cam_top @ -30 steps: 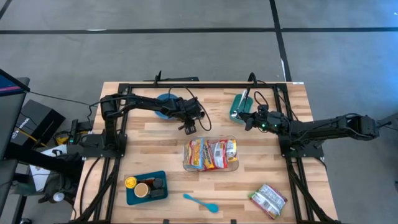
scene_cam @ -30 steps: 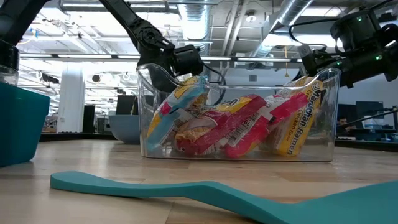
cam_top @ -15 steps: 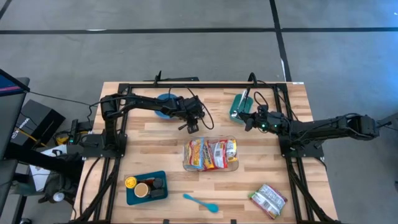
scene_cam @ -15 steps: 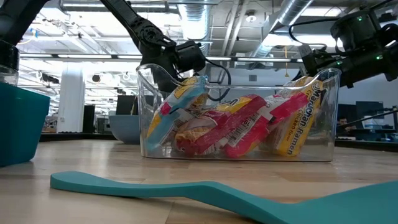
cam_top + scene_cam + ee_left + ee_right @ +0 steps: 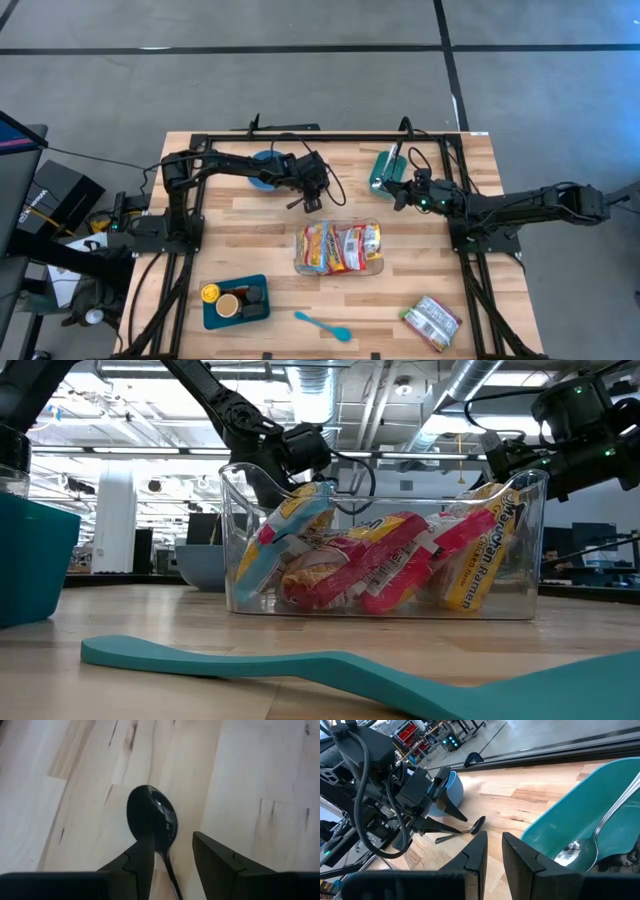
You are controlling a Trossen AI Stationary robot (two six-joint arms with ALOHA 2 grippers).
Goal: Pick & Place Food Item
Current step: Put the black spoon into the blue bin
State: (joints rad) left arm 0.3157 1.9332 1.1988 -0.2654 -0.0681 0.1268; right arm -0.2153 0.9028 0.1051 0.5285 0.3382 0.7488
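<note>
The left gripper (image 5: pixel 306 203) is hovering over the pale wooden desk (image 5: pixel 240 240) a little toward its far edge, left of centre, its fingers (image 5: pixel 140 862) standing slightly apart on either side of the thin handle of a black plastic spoon (image 5: pixel 152 818); whether they are actually pinching that handle cannot be told. The spoon's bowl is lying on the desk just ahead of the fingertips, near a blue bowl (image 5: pixel 262 166) by the far edge. The right gripper (image 5: pixel 399 193) is waiting near the far right part of the desk, its fingers (image 5: pixel 476 851) nearly pressed together with a narrow gap between them and nothing in it, just beside a teal plastic tray (image 5: pixel 580 827) holding a silver metal spoon (image 5: pixel 600 827). The food items, red and yellow ramen packets (image 5: pixel 338 247), are standing packed inside a clear plastic bin (image 5: pixel 385 600) at the middle of the desk. Another ramen packet (image 5: pixel 433 320) is lying near the near right corner. A teal flat spatula (image 5: pixel 323 324) is lying by the near edge, and a teal tray of small jars (image 5: pixel 235 300) is sitting toward the near left.
</note>
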